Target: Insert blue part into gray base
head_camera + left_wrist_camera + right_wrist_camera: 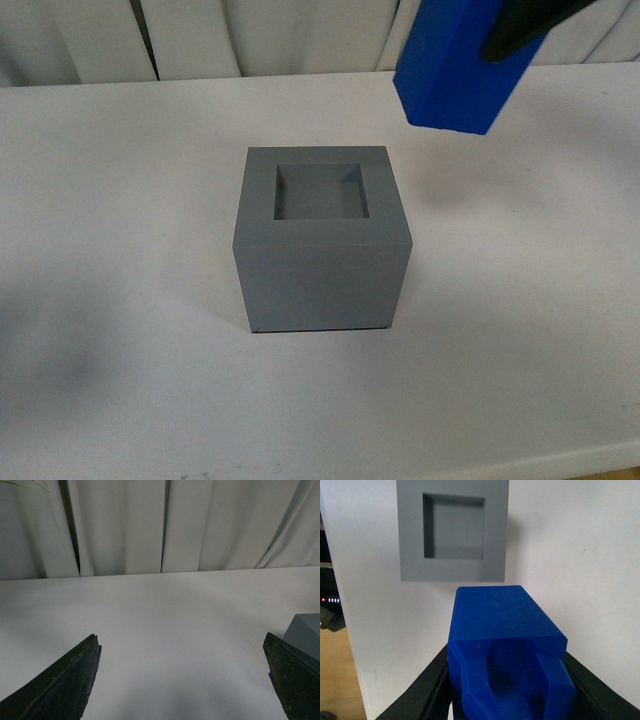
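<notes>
Pale pleated curtains (250,35) hang behind a white bench (100,330). The right tool (507,700) is clamped on the blue part (500,615). Its wrist view shows black fingers (422,692) pressed against both flanks of the part's cut-out handle end. The plain square-section body runs forward past the fingertips.

Beyond that free end, ahead of the tool and clear of the part, the gray base (452,530) sits on the bench. Its square recess (454,527) is open towards the camera. The recess lies a little to one side of the part's line rather than straight ahead of it.

The left tool (180,680) stands open with nothing held, and only bare bench shows between its two dark fingers (60,690). A corner of the gray base shows just beside one of them, at the frame's edge.

The front view alone shows the part hanging tilted in the air. Its square lower end is free above the bench, behind the base and towards the robot's right, not touching it. Only a black sliver of the right tool crosses the part at the top edge of that view. The same view shows the base's front wall and full height. The right wrist view shows the bench's edge, a wooden floor (335,680) past it, and a dark unit with small red lights (327,600).
</notes>
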Controlling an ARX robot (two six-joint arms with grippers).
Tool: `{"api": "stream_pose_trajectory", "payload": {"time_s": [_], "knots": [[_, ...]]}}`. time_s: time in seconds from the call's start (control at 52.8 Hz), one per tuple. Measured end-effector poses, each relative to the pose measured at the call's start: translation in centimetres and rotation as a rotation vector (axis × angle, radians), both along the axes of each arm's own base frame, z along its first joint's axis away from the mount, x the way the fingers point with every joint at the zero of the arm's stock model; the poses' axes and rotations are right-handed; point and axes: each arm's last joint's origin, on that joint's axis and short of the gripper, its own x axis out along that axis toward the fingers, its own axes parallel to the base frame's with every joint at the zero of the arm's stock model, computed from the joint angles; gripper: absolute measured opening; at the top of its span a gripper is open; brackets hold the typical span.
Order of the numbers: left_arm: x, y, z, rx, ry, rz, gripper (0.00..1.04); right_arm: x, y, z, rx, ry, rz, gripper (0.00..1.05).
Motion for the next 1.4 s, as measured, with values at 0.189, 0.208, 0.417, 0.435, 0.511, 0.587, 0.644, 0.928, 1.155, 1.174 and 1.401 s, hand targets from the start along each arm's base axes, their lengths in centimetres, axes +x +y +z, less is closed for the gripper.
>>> {"api": "stream_pose_trajectory", "payload": {"time_s": [0.189,0.208,0.417,0.435,0.511,0.587,0.644,0.928,1.155,1.174,1.401], "knots": [[0.0,0.0,0.0,0.0,0.0,0.0,0.99,-0.8,2.1,-0.6,0.006,0.01,0.031,0.48],[0.0,0.0,0.0,0.0,0.0,0.0,0.99,-0.9,2.4,-0.8,0.004,0.011,0.034,0.48],[0.0,0.0,0.0,0.0,0.0,0.0,0.99,-1.7,4.6,-1.6,0.009,0.021,0.057,0.48],[0.0,0.0,0.0,0.0,0.0,0.0,0.99,-1.7,4.8,-1.7,0.009,0.022,0.056,0.48],[0.0,0.0,0.0,0.0,0.0,0.0,0.99,-1.6,5.1,-2.1,0.0,0.027,0.054,0.48],[0.0,0.0,0.0,0.0,0.0,0.0,0.99,-1.4,5.4,-2.5,-0.003,0.028,0.05,0.48],[0.0,0.0,0.0,0.0,0.0,0.0,0.99,-1.3,5.5,-2.7,-0.005,0.025,0.046,0.48],[0.0,0.0,0.0,0.0,0.0,0.0,0.99,-1.1,6.2,-3.5,-0.01,0.039,0.049,0.48],[0.0,0.0,0.0,0.0,0.0,0.0,0.99,-1.3,6.1,-3.7,-0.019,0.045,0.047,0.48],[0.0,0.0,0.0,0.0,0.0,0.0,0.99,-1.3,6.1,-3.7,-0.021,0.045,0.047,0.48],[0.0,0.0,0.0,0.0,0.0,0.0,0.99,-1.4,6.1,-4.3,-0.039,0.054,0.021,0.48]]}}
